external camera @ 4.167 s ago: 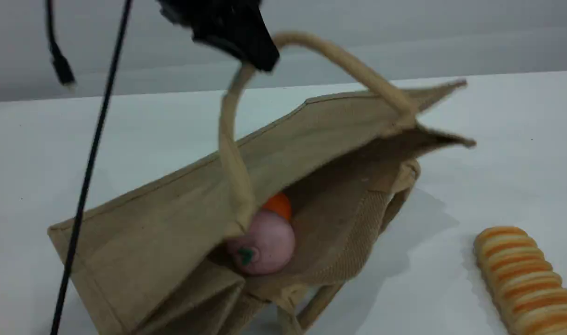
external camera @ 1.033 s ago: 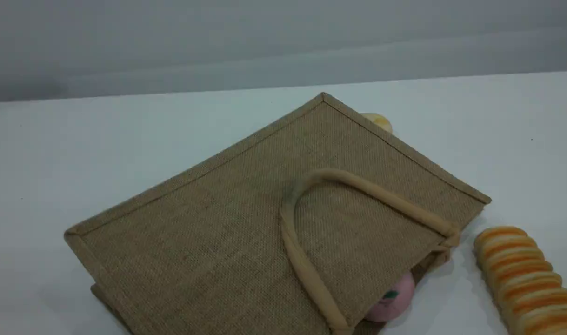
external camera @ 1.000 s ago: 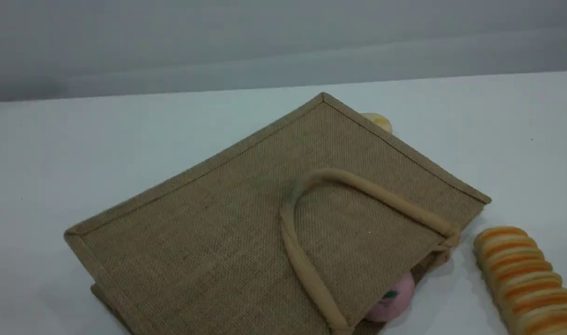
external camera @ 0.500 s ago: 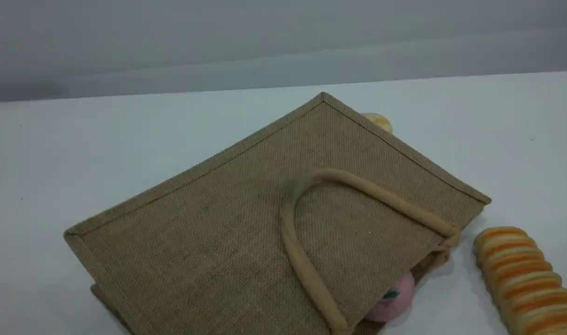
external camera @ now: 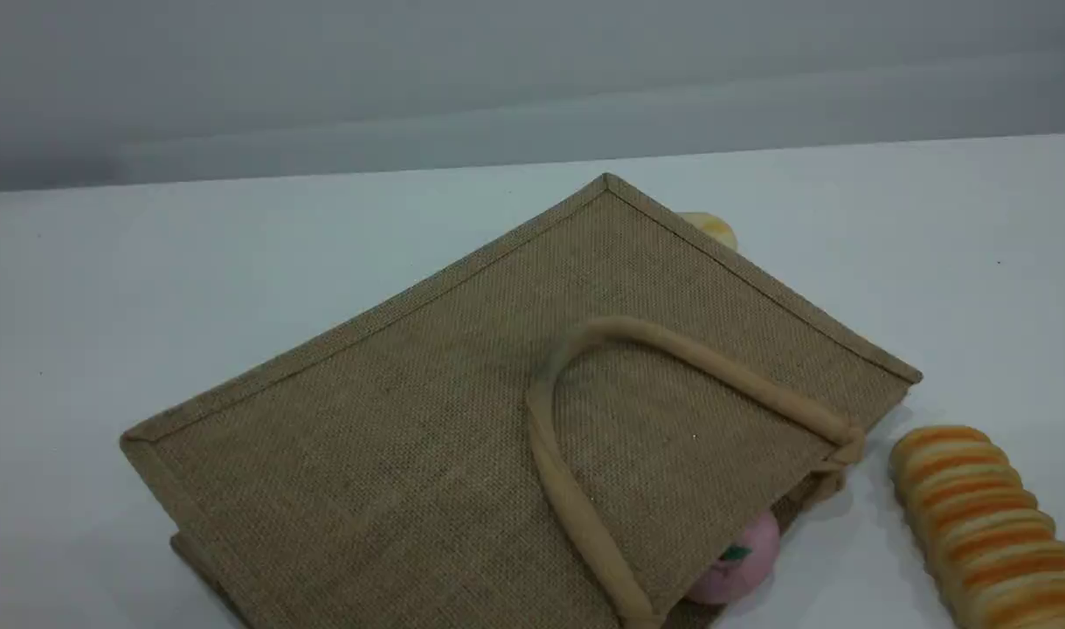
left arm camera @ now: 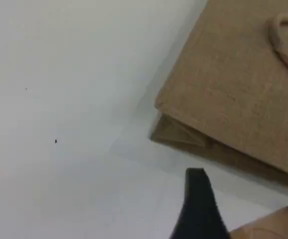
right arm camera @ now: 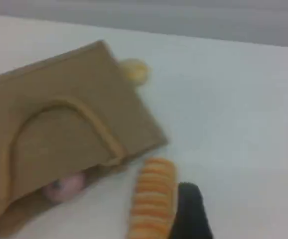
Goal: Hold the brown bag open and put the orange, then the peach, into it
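Observation:
The brown bag [external camera: 462, 411] lies flat on its side on the white table, one beige handle [external camera: 567, 489] resting on its upper face. At the bag's mouth on the near right, the pink peach [external camera: 742, 559] pokes half out from under the top flap. The orange is hidden. Neither gripper shows in the scene view. In the left wrist view the left gripper [left arm camera: 198, 199] hangs above bare table beside a corner of the bag [left arm camera: 243, 84], holding nothing. The right gripper [right arm camera: 189, 209] hovers by the loaf, away from the bag [right arm camera: 59, 114] and the peach [right arm camera: 64, 186], holding nothing.
A long orange-and-cream ribbed loaf [external camera: 986, 524] lies at the near right, close to the bag's mouth, and also shows in the right wrist view as the loaf [right arm camera: 151, 199]. A pale yellow disc [external camera: 714, 227] sits behind the bag's far edge.
About four seconds ago a gripper held the bag up by its handle with both fruits inside. The handle has been let go, the bag lies flat, and no arm shows.

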Robot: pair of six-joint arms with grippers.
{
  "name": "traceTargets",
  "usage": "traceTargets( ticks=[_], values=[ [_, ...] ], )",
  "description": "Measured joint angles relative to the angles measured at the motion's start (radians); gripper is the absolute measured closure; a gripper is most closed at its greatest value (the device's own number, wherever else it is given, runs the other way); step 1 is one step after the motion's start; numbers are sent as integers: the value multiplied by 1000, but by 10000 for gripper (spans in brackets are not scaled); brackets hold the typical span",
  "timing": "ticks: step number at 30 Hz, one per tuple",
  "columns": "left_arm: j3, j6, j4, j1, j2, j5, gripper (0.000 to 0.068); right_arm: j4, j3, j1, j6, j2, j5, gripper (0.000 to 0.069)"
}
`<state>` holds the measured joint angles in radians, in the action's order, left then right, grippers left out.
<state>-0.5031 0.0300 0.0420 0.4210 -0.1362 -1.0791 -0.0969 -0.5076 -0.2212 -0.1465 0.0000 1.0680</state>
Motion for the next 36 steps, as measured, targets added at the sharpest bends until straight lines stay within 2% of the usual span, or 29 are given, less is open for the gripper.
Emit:
traceTargets(
  ticks=[4,8,18,20,27,29,33,36],
  values=[
    [0,0,0,0,0,0,241,0,0,142,1,0,0,247],
    [0,1,0,0,0,0,241,0,0,237,1,0,0,247],
    [0,1,1,-4,1,0,241,0,0,251,-1,0,0,247],
    [0,1,1,-35,1,0,241,0,0,251,-1,0,0,247],
    [0,1,3,-258,22,1,241,0,0,251,-2,0,0,247],
    [0,1,3,-303,51,1,241,0,0,251,-2,0,0,247],
    [0,2,7,-352,107,0,241,0,0,251,-2,0,0,247],
    [0,2,7,-353,130,0,241,0,0,251,-1,0,0,247]
  ],
)
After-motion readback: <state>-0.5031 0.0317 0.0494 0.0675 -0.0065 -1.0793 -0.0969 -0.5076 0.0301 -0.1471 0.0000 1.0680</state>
